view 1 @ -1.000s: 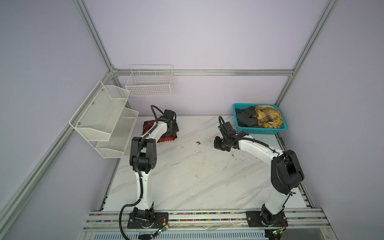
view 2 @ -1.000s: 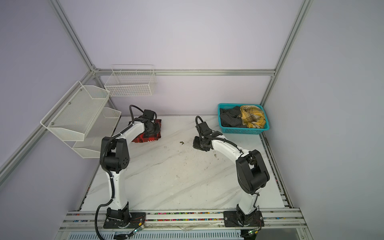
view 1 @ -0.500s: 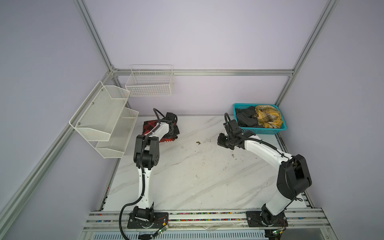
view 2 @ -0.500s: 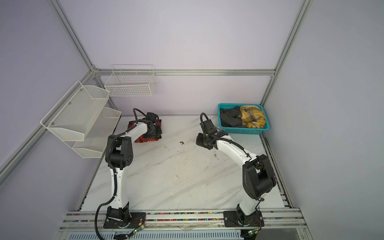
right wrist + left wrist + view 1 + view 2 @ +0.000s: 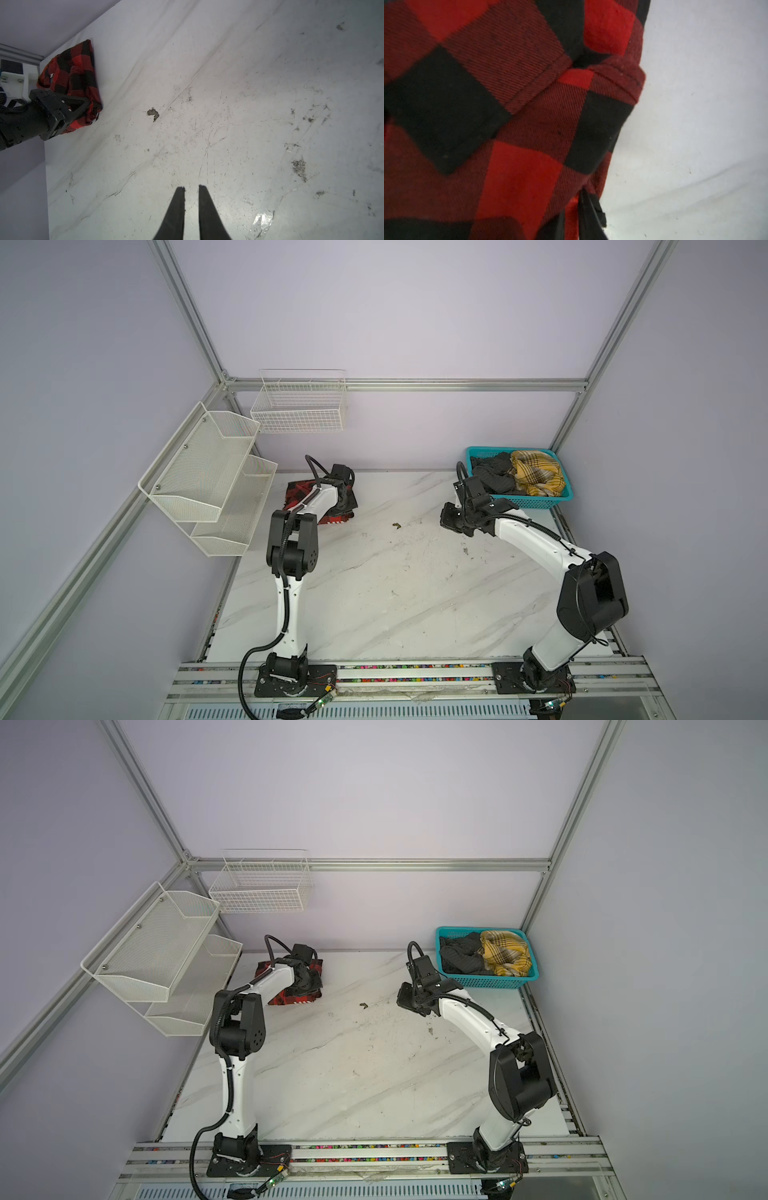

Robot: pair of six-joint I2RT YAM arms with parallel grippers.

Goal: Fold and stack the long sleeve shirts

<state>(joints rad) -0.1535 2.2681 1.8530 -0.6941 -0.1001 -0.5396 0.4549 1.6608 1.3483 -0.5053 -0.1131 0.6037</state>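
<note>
Red-and-black shirt [image 5: 299, 497] folded at worktop's far left corner; left gripper [image 5: 572, 216] nearly closed, pinching its edge. Right gripper [image 5: 191, 197] narrow, empty. Next: release, fetch dark grey shirt [image 5: 492, 477] or yellow plaid shirt [image 5: 536, 477] from basket [image 5: 536, 502], far right corner.

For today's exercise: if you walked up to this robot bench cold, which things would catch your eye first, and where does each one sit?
The red-and-black check shirt stands out most, bunched at the far left corner of the white marble table, with the left tool down at its edge. Next comes the teal basket at the far right corner, holding a yellow plaid shirt beside a dark grey shirt. The right tool hangs empty over bare table.
</note>
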